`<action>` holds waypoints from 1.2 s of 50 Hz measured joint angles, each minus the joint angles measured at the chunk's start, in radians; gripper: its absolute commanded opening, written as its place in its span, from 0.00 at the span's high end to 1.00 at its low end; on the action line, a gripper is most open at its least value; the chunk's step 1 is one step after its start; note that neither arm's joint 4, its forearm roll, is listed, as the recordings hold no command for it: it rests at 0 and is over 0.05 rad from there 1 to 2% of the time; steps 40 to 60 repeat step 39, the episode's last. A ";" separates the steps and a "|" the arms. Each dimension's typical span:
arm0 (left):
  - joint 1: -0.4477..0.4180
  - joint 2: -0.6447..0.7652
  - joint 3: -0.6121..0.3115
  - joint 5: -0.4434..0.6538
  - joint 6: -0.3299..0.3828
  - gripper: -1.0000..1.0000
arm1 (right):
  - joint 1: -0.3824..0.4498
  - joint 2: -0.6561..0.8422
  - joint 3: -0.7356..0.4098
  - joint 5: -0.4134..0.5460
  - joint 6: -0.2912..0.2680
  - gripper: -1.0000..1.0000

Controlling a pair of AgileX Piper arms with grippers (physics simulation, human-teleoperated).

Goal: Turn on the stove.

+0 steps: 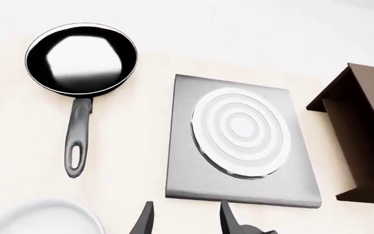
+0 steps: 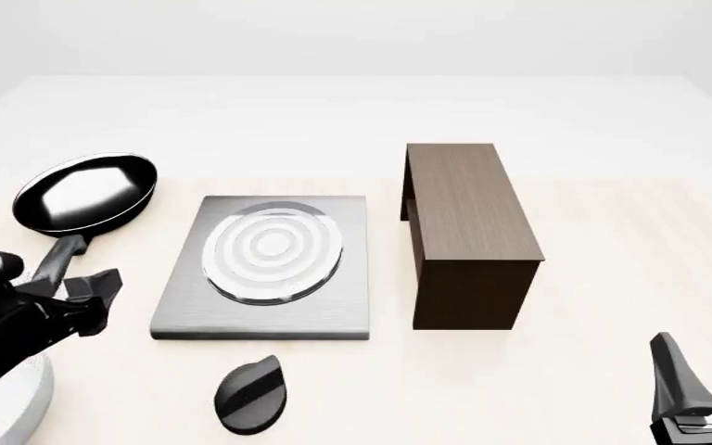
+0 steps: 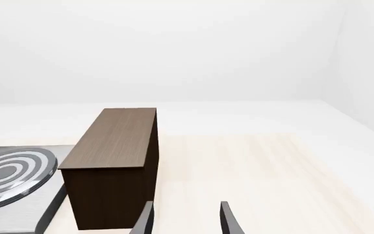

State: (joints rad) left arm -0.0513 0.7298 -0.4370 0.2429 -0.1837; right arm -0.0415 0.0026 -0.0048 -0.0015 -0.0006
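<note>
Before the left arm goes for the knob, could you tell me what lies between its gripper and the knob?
Only bare tabletop, as the front view shows. The left gripper hangs beside the stove plate; the knob sits nearer.

A simulated kitchen-style test scene, rendered rather than photographed, a pale wood-toned bench [image 2: 603, 241] set against blank white surroundings, kitchen use suggested by a stove [image 2: 270, 269] with ringed burner, a black frying pan [image 2: 84, 195], a white plate edge [image 1: 37, 217], a brown wooden box [image 2: 467, 232]
</note>
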 measured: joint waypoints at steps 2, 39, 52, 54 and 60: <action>0.006 0.000 -0.006 0.004 0.004 0.00 | 0.000 0.000 0.000 0.000 0.000 0.00; 0.127 -0.027 -0.086 0.048 0.031 0.00 | 0.000 0.000 0.000 0.000 0.000 0.00; 0.127 -0.027 -0.086 0.048 0.031 0.00 | 0.000 0.000 0.000 0.000 0.000 0.00; 0.127 -0.027 -0.086 0.048 0.031 0.00 | 0.000 0.000 0.000 0.000 0.000 0.00; 0.127 -0.027 -0.086 0.048 0.031 0.00 | 0.000 0.000 0.000 0.000 0.000 0.00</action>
